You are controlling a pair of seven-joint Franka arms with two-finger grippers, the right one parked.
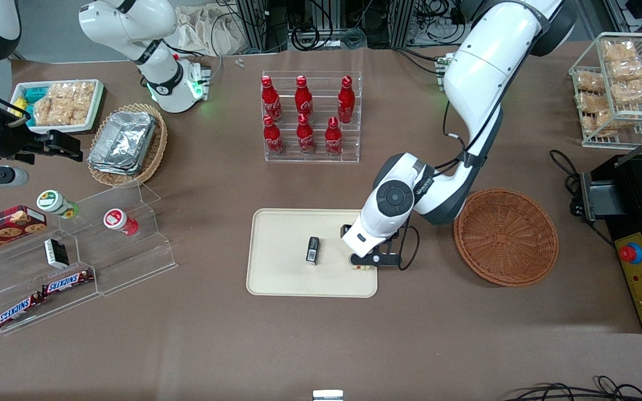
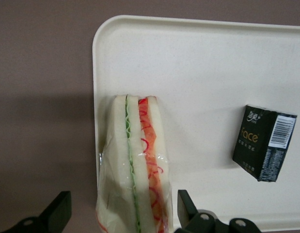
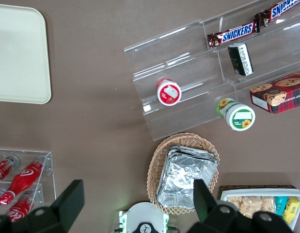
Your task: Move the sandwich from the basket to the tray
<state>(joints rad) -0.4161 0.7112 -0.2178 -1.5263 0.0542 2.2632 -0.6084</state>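
The sandwich (image 2: pixel 135 170), a plastic-wrapped wedge of pale bread with green and orange-red filling, stands on the cream tray (image 2: pixel 198 73) just inside the rim at the tray's end nearest the basket. My left gripper (image 2: pixel 120 204) is open and straddles it, with a gap between each finger and the bread. In the front view the gripper (image 1: pixel 363 260) is low over that end of the tray (image 1: pixel 282 273) and hides most of the sandwich (image 1: pixel 361 268). The reddish-brown basket (image 1: pixel 506 236) stands empty beside the tray, toward the working arm's end.
A small black packet (image 1: pixel 312 249) lies on the tray near its middle. An acrylic rack of red bottles (image 1: pixel 311 117) stands farther from the front camera. A tan basket with foil containers (image 1: pixel 127 145) and clear stepped shelves (image 1: pixel 76 262) lie toward the parked arm's end.
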